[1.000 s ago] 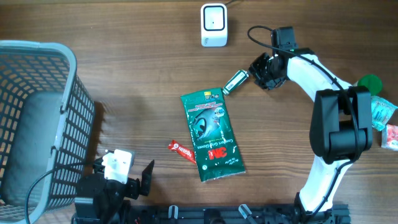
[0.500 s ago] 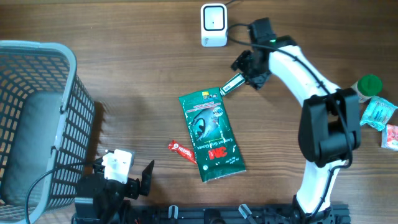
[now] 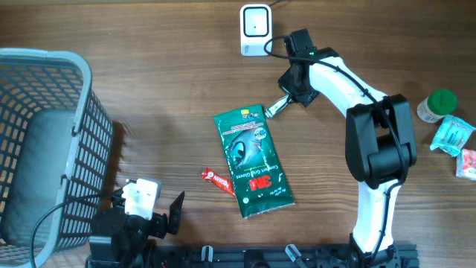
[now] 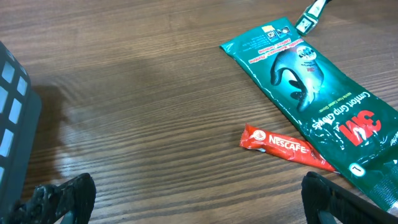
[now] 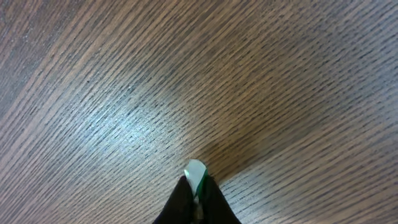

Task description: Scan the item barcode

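One small green-and-white stick pack (image 3: 276, 107), pinched at its far end by the clenched right gripper (image 3: 294, 91). It lies just off the far right corner of one green 3M gloves packet (image 3: 251, 160), near-right of one white barcode scanner (image 3: 255, 30). One red Nescafé sachet (image 3: 216, 179), touching the packet's left edge. One grey mesh basket (image 3: 89, 164), left side. One green-capped bottle (image 3: 437, 104) and two small packets (image 3: 454, 135), right edge. Left gripper (image 4: 193, 202) released, fingers spread wide, near left. Bench (image 3: 163, 74): dark brown wood grain.
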`<state>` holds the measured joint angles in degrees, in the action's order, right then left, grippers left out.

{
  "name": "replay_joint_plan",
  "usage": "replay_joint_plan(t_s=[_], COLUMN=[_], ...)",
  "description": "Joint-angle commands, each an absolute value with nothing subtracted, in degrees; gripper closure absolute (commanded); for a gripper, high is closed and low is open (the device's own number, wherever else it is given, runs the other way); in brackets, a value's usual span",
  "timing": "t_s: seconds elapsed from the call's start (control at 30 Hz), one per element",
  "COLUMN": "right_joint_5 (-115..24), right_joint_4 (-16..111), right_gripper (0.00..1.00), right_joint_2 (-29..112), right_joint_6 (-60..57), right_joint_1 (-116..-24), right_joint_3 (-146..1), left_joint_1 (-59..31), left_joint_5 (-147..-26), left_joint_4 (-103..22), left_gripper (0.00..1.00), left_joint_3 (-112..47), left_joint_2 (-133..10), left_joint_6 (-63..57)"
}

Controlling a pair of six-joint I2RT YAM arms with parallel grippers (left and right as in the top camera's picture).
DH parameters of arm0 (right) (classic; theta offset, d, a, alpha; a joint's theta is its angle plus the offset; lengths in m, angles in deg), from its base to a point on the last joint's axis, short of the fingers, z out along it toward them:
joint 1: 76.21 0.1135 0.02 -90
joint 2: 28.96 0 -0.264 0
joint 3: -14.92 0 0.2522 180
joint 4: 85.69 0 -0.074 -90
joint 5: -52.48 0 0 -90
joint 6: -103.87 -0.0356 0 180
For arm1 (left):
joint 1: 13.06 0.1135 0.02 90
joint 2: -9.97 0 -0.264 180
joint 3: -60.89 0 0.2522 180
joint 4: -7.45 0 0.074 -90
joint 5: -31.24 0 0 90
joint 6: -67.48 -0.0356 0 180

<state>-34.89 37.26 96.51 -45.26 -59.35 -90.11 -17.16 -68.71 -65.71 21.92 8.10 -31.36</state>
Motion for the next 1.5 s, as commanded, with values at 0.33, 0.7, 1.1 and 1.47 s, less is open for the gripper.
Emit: replay_joint_plan(t_s=[0.33, 0.7, 1.1, 1.47], right_joint_5=[-29.9, -25.3, -35.7, -40.3], right_joint_4=[38.9, 44.1, 78.9, 115.6], right_gripper=[0.96, 0.96, 0.96, 0.96], right_joint_2=[80.8, 62.3, 61.4, 77.0], right_joint_6=[-42.3, -37.5, -47.6, -36.2], right_joint_1=[-59.5, -59.3, -57.9, -59.2], right_joint_3=[-90.3, -90.3, -55.1, -38.9], left_joint_1=[-17.0, -17.0, -17.0, -17.0], left_joint_5=[-69.2, -69.2, -69.2, -69.2], left_joint_4=[-65.5, -65.5, -65.5, -65.5], left_gripper=[0.00, 0.00, 0.00, 0.00], left_joint_3=[22.0, 22.0, 22.0, 22.0], left_joint_2=[8.4, 8.4, 8.4, 8.4], left_joint_6=[-31.1, -31.1, -31.1, -31.1])
